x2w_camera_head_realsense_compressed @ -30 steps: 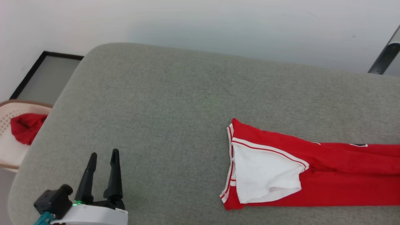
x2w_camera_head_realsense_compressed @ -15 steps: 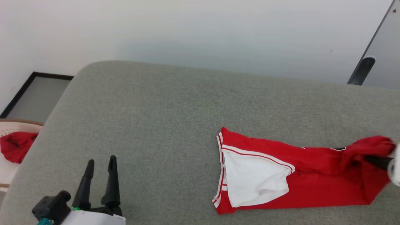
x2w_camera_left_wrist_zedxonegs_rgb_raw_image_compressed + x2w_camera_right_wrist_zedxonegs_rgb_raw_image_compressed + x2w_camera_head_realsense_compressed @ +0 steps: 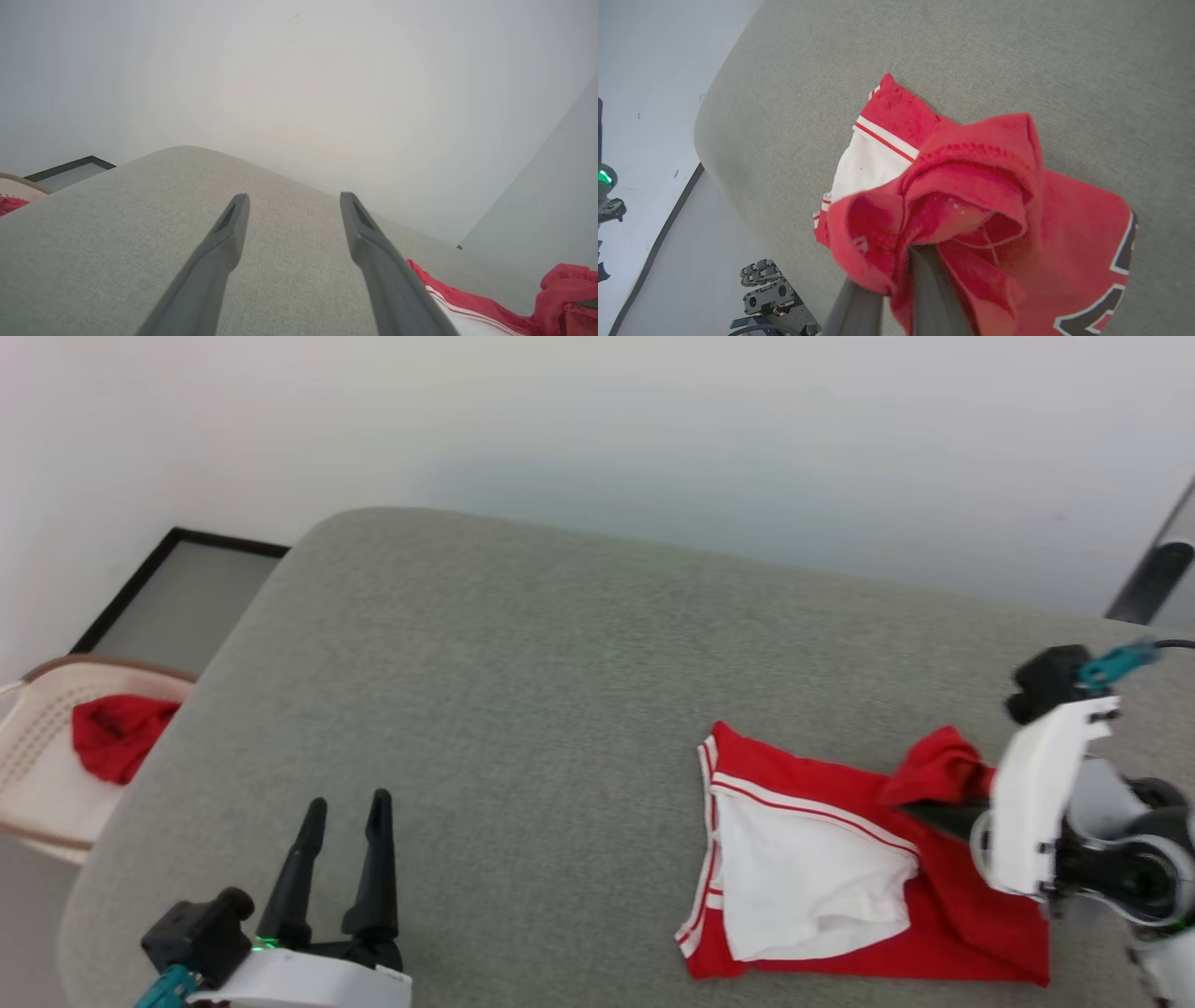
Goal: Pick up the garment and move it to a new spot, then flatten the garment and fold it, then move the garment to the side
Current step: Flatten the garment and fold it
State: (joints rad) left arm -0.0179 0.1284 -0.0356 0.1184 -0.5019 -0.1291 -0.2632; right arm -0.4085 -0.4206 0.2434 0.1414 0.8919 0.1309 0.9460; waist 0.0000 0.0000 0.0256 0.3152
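Right gripper: jaws clamped on a bunched red fold of the garment, apparently its hem, raised slightly. The rest lies along the bench's near edge. Left gripper: jaws apart, empty, near-left corner.

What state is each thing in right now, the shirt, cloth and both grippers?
Red jersey T-shirt with white sleeves: lying on the grey padded surface, one end bunched and lifted.
Right gripper: jaws shut on the T-shirt.
Left gripper: jaws open, empty.
Plain red cloth: crumpled in the beige perforated basket.
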